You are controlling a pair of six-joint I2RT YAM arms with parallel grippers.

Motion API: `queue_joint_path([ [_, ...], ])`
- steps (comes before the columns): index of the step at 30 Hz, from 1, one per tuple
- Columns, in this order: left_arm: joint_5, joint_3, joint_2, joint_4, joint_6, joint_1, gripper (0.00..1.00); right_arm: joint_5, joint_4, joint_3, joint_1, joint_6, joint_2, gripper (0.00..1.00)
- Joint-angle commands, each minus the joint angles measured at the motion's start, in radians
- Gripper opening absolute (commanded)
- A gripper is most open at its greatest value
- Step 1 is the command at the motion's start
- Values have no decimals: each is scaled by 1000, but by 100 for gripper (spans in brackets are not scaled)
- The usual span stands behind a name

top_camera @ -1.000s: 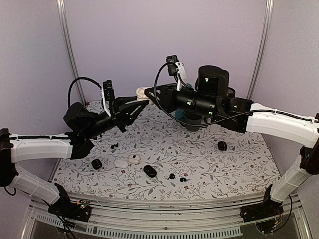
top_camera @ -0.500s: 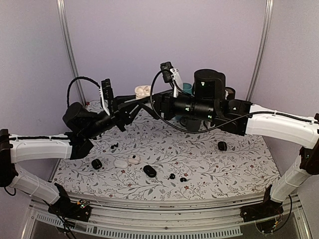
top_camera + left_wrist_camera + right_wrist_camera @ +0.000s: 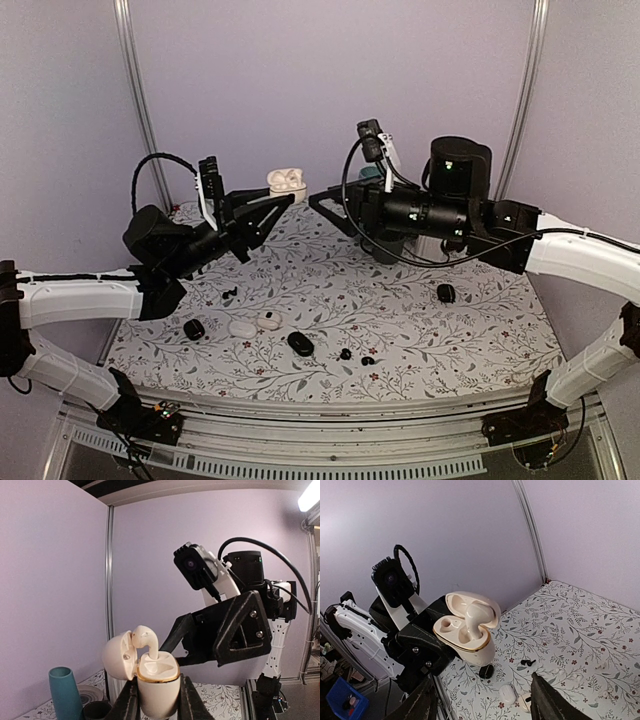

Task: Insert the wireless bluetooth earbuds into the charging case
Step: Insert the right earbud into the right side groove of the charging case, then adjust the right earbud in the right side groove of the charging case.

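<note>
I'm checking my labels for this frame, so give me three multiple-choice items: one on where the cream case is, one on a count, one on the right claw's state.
1. Where is the cream charging case?
A) lying on the table
B) held up in the left claw
C) inside the teal cup

2. How many buds stand in it?
A) none
B) one
C) two

3. The right claw is:
A) shut on the case
B) shut on a bud
C) open, holding nothing

Answers:
1 B: the left claw's fingers clamp its base in mid-air.
2 B: one cream earbud fills a socket and the other socket is bare.
3 C: its fingers stand wide apart with nothing between them.
</note>
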Motion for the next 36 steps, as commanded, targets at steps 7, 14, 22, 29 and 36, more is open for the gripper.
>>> queue_joint_path([
  [7, 62, 12, -21, -25, -19, 3, 0, -268, 74, -3, -69, 58, -45, 43],
  [14, 91, 18, -23, -37, -24, 3, 0, -315, 66, 30, -78, 81, -7, 40],
  [22, 101, 26, -19, -55, -25, 4, 0, -321, 77, 41, -78, 80, 7, 37],
  [29, 109, 31, -16, -58, -29, 4, 0, -326, 65, 55, -77, 72, 23, 37],
  [36, 113, 34, -16, -60, -27, 4, 0, -303, 52, 62, -84, 78, 31, 39],
])
